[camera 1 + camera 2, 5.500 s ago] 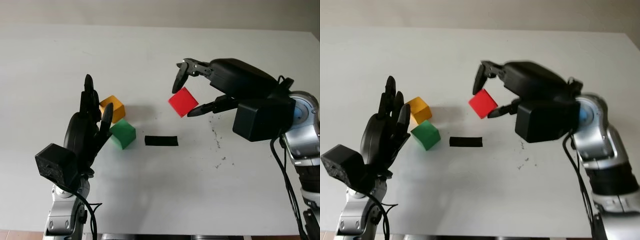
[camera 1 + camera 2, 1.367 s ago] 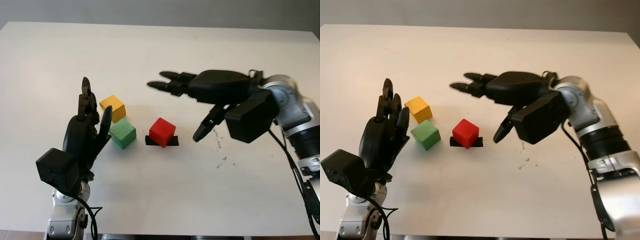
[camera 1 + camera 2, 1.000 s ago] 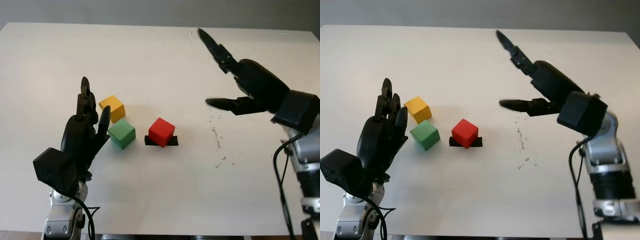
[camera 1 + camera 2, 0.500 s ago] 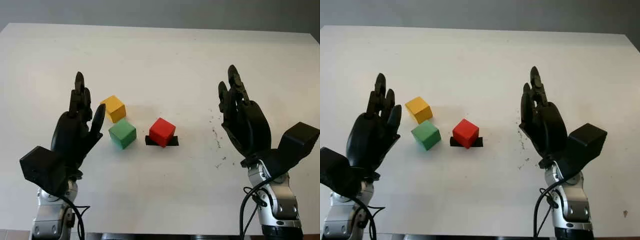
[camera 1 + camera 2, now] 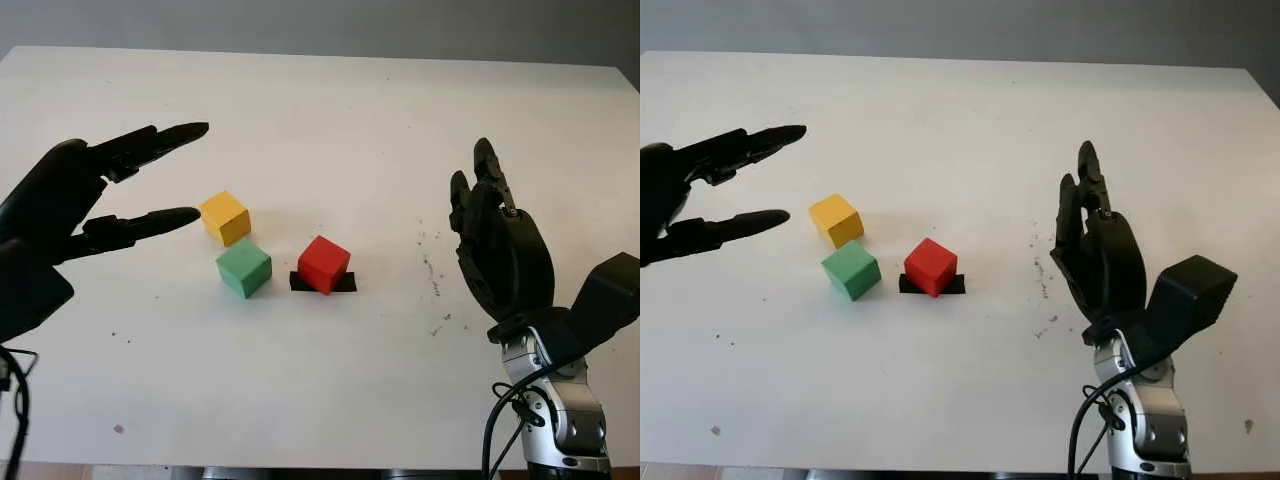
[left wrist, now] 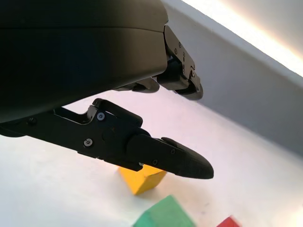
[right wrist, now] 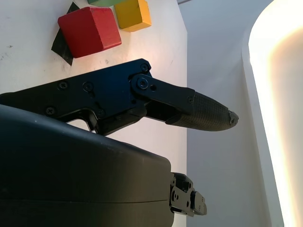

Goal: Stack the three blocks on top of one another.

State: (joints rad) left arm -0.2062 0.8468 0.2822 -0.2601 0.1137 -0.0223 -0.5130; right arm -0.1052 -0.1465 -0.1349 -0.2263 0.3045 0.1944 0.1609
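Red block [image 5: 324,264], green block [image 5: 244,268], yellow block [image 5: 224,217], seemingly black patch [image 5: 341,284], white table [image 5: 320,130].

Yellow block [image 5: 224,217], green block [image 5: 244,267], red block [image 5: 323,264]: all unstacked, close together mid-table.

The red block [image 5: 324,264] covers the middle of the black strip [image 5: 345,283] beneath it. In the left wrist view the picture's edge cuts off the green block [image 6: 165,215], and the red block shows as one corner.
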